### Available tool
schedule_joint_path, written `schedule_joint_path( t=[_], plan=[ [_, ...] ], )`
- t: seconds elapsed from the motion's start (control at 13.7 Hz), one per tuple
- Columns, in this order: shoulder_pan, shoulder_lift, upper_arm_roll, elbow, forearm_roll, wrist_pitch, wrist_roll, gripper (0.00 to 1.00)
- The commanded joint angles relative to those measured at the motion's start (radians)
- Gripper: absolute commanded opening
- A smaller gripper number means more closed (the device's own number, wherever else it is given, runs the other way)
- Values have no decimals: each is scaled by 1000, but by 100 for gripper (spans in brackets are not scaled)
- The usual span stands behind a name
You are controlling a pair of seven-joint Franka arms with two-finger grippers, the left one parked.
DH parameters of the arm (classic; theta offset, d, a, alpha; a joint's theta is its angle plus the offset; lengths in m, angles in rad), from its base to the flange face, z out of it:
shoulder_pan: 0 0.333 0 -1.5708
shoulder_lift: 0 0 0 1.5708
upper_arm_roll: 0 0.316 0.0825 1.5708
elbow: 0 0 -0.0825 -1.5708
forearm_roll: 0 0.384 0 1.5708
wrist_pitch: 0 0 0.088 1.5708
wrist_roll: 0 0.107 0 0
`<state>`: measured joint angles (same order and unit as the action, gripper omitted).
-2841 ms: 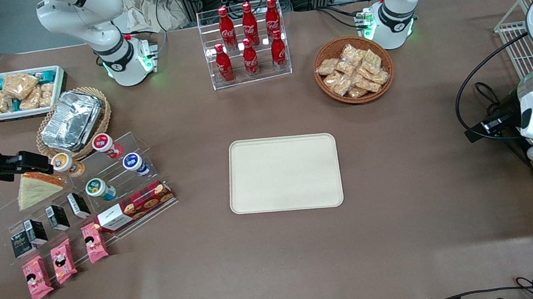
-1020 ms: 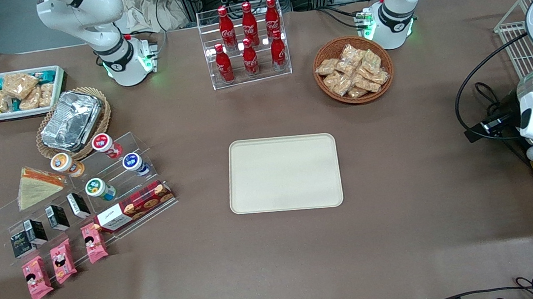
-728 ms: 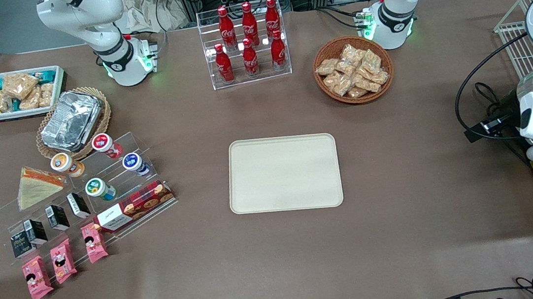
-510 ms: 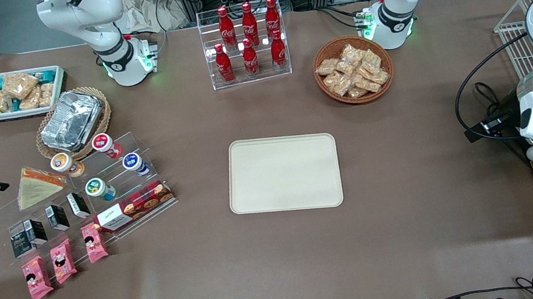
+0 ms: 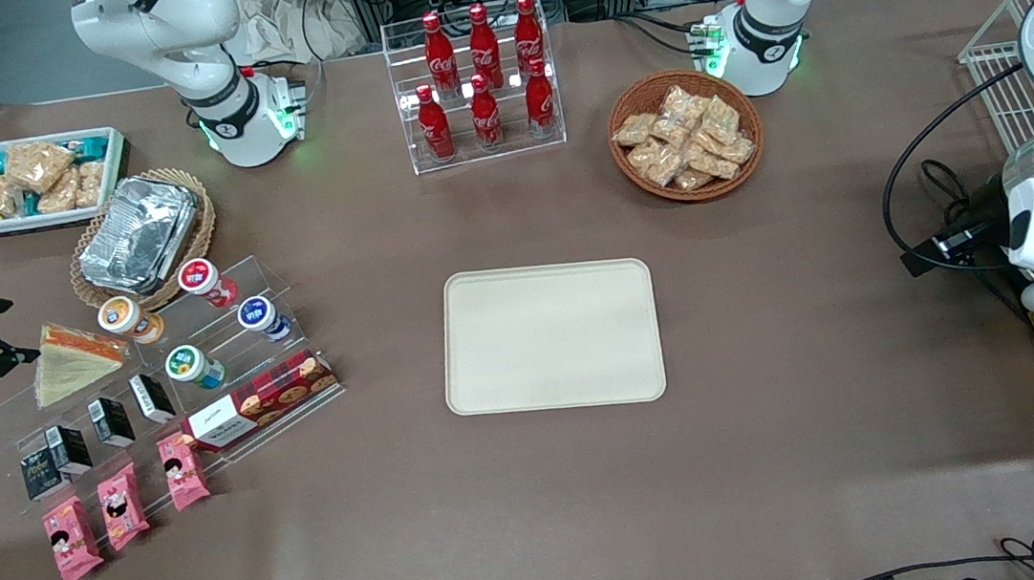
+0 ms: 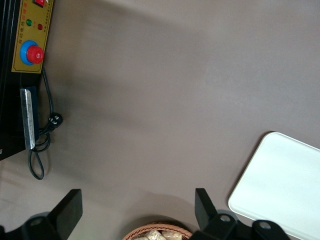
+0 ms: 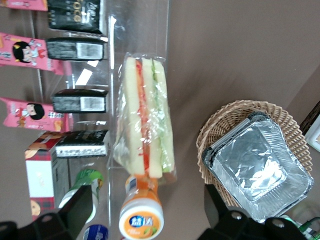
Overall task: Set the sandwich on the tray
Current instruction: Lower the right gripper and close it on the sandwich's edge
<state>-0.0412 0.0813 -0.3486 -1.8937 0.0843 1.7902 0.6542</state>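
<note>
The sandwich is a wrapped triangular wedge lying on the top step of a clear acrylic display stand. In the right wrist view the sandwich shows its red and green filling edge. My right gripper is open and empty, still well above the sandwich, not touching it. In the wrist view the gripper has its jaws spread wide, with the sandwich ahead of them. The cream tray lies empty at the table's middle; its corner also shows in the left wrist view.
An orange-lidded bottle stands next to the sandwich's filling edge, between the fingers in the wrist view. Foil containers in a wicker basket sit close by. The stand also holds black cartons, pink packets and a cookie box.
The gripper, near the sandwich 2.8 s ago, had drawn back almost out of view; over the last second it has come back in toward the sandwich. The sandwich has not moved.
</note>
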Motion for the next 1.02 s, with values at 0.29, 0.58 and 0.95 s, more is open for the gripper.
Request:
schedule_joint_path(
  t=[0.29, 0.58, 0.95],
  plan=[
    [-26, -18, 2, -62, 38, 120, 21, 99],
    [-26, -20, 2, -131, 71, 192, 19, 99],
    [-26, -2, 2, -154, 71, 230, 8, 99]
  ],
)
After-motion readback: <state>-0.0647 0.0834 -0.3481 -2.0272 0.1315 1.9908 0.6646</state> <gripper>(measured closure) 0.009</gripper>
